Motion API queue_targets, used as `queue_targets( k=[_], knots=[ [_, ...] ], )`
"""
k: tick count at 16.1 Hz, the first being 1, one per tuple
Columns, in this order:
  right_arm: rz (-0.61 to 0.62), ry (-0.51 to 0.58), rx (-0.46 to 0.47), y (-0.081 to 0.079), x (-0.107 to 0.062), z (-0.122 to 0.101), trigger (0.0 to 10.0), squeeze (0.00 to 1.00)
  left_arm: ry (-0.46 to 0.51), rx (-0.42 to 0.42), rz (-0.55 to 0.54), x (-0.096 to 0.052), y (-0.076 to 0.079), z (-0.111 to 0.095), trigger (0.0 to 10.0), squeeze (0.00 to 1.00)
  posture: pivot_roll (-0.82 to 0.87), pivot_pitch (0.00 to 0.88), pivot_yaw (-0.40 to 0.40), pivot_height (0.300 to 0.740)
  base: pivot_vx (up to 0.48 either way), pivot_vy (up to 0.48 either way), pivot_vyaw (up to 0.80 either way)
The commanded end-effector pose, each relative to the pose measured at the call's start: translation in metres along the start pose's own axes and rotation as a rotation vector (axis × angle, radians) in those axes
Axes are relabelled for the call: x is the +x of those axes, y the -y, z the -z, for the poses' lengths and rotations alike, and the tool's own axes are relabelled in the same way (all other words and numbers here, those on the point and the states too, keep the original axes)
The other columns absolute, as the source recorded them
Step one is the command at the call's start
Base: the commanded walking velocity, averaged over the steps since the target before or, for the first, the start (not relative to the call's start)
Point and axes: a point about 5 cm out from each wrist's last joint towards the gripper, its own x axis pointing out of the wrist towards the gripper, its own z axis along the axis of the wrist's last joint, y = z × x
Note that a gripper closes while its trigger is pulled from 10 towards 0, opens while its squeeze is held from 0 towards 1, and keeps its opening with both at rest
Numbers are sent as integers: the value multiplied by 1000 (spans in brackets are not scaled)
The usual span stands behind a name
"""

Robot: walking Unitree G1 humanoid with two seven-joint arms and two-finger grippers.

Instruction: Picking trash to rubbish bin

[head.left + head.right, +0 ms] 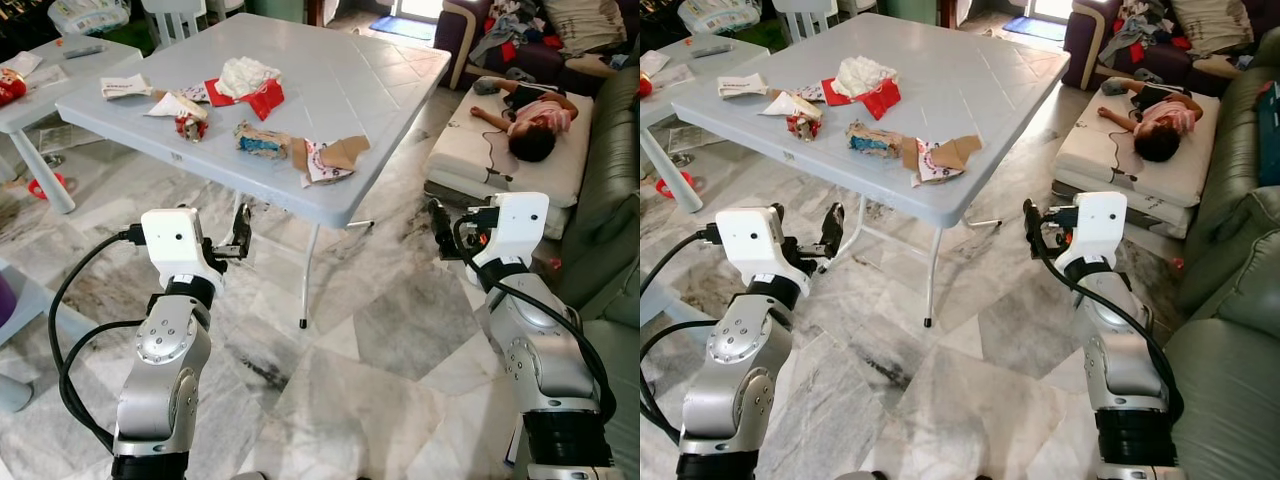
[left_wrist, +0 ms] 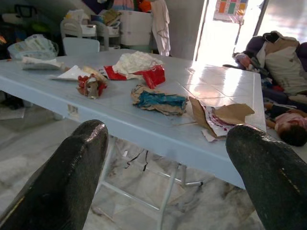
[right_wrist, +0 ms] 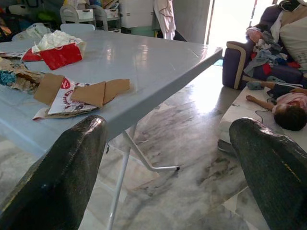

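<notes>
Unreadably printed trash (image 1: 322, 158) litters the table (image 1: 370, 90); left hand (image 2: 165, 163) and right hand (image 3: 168, 163) both spread, ungrasping.

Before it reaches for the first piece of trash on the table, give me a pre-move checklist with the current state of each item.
1. left gripper open and empty: ok, fingers spread wide in the left wrist view.
2. right gripper open and empty: ok.
3. Trash within view: ok, torn cardboard lies at the near edge of the blue table, crumpled blue wrapper beside it.
4. Grippers above table height: ok, both sit higher than the tabletop.
5. Rubbish bin located: cannot tell.
6. Person lying on the mattress apart from the arms: ok, beyond the right arm.
</notes>
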Motion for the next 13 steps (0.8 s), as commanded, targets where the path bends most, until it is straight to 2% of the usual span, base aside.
queue_targets(
  k=[1,13],
  knots=[
    [-15,8,-2,-2,2,-4,10000,0,9,-6,6,0,1,-4,10000,0,137,118,-48,740,300,0,0],
    [-45,15,-5,-8,5,-5,10000,0,6,-3,1,1,0,-4,10000,0,142,116,-46,740,325,0,0]
  ],
)
